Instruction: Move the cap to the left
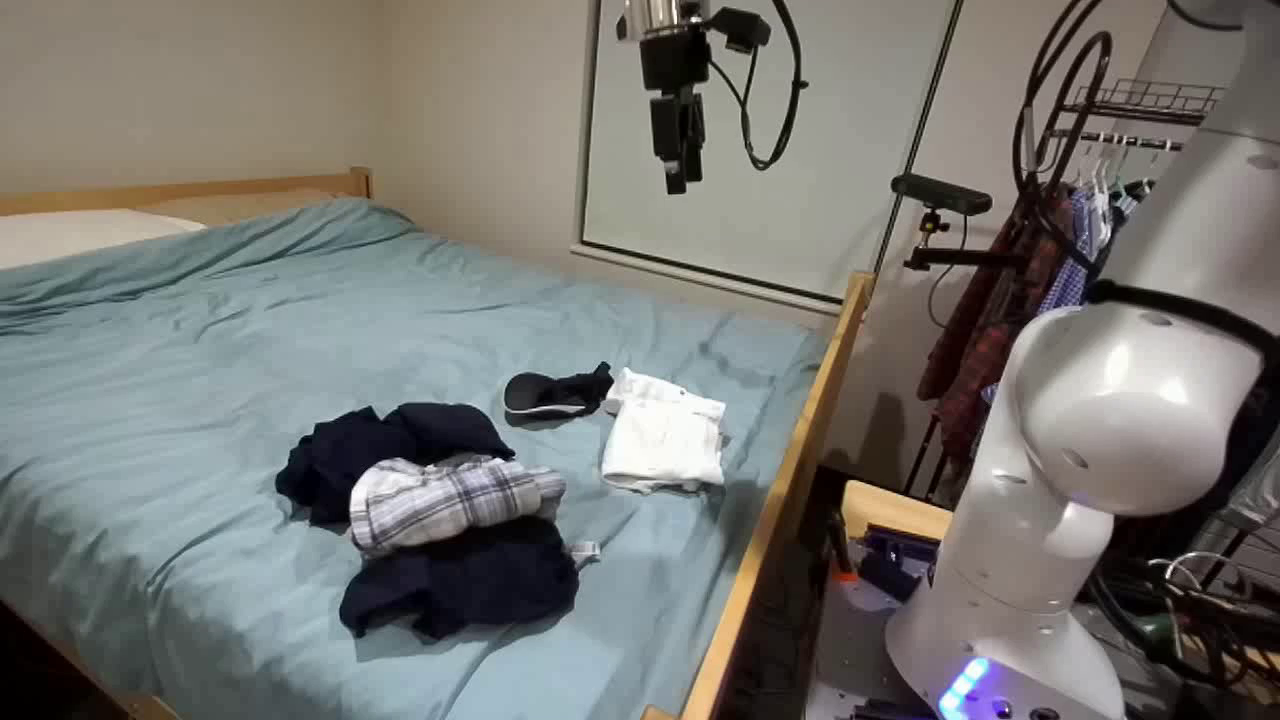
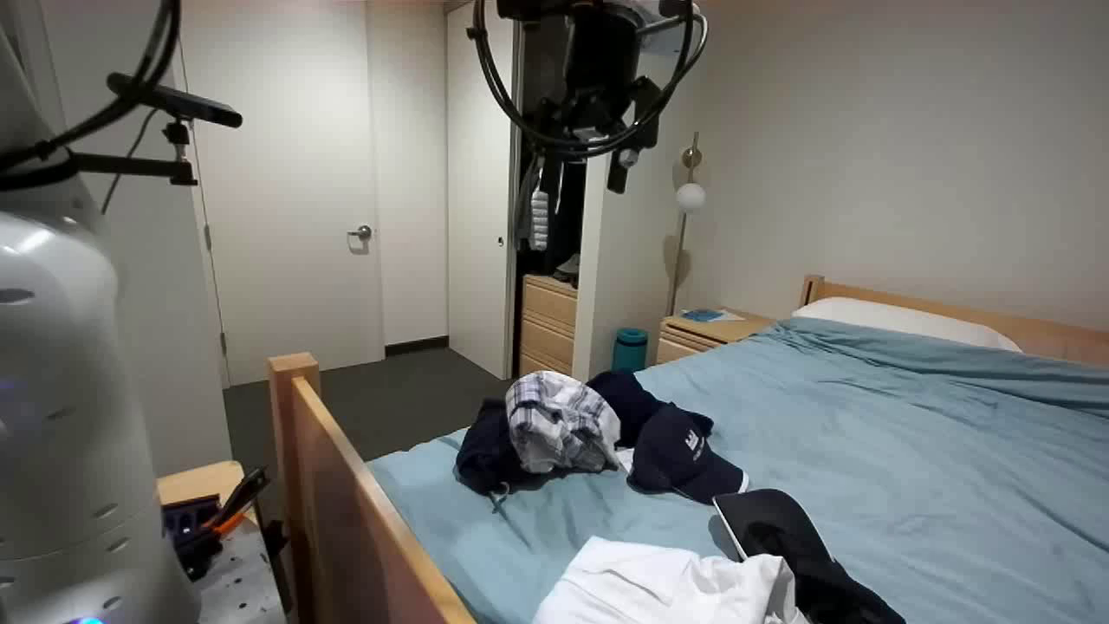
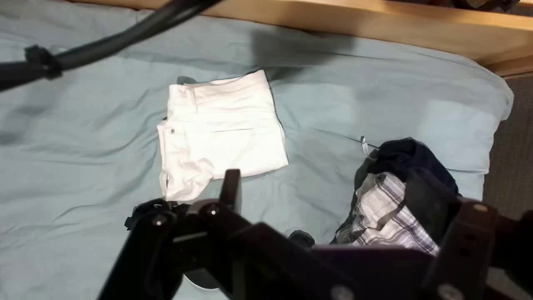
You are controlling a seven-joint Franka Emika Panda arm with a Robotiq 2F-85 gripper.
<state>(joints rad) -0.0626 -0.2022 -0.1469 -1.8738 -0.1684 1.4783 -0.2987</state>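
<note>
A pale-edged black cap (image 1: 548,398) lies on a bed (image 1: 420,310), just beside a folded white cloth (image 1: 662,440) & nr a navy logo cap (image 2: 677,457) and heap of clothes (image 1: 455,510). Jaws hang high over the bed, spread wide w/ nothing btwn them.

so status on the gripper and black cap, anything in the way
Gripper open, empty, above the bed. Black cap lying on the bed, ungripped. White folded cloth close at one end, navy cap near the other; either might snag.
</note>
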